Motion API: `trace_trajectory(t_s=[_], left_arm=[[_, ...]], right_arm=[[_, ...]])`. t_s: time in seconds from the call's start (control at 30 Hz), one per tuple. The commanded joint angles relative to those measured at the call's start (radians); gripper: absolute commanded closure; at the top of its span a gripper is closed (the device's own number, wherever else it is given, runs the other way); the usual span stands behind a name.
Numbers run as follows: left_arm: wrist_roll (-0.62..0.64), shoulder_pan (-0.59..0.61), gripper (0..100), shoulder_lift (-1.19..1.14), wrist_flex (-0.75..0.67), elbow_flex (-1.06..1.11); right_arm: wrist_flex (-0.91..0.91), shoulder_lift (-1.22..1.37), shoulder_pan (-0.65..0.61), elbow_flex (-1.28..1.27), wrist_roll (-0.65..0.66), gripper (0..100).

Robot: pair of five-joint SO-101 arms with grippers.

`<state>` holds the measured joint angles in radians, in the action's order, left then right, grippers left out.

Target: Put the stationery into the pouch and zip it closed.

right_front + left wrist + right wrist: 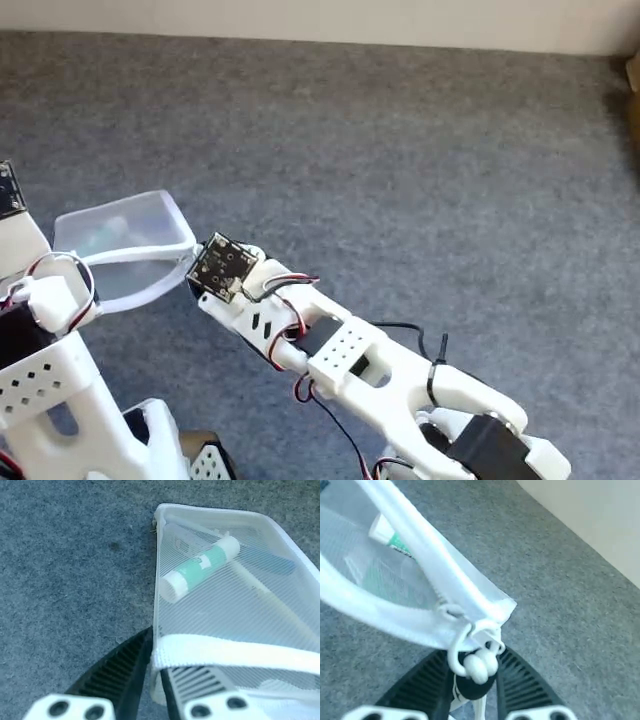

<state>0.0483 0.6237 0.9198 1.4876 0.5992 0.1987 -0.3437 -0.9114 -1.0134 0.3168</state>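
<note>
While the pouch sits left on the table, glue stick inside, left gripper jaws pinch its edge and right gripper jaws clamp the zipper pull — we fear the small pull slips free.

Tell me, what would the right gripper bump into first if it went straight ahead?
The zip pull, which sits right up against the right gripper. Just past it is the corner of the pouch. Depth is hard to judge here.
</note>
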Motion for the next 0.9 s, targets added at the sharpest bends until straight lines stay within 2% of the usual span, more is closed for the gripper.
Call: trace_trajectory(t_s=[0.0, 0.13, 0.6, 0.87], left_arm=[[-0.003, 0.002, 99, 0.001, -0.025, -0.008], [-0.003, 0.001, 99, -0.001, -0.025, -0.008], [-0.003, -0.036, 99, 0.004, -0.026, 0.007], [-0.003, -0.036, 99, 0.004, -0.026, 0.007]], right_arm=[[-0.044, -0.142, 0.001, 0.025, -0.006, 91.9], [-0.102, -0.193, -0.002, -0.01, -0.006, 86.5], [-0.113, -0.2, -0.002, -0.053, -0.006, 86.7], [-0.113, -0.202, -0.001, -0.062, -0.002, 91.0]])
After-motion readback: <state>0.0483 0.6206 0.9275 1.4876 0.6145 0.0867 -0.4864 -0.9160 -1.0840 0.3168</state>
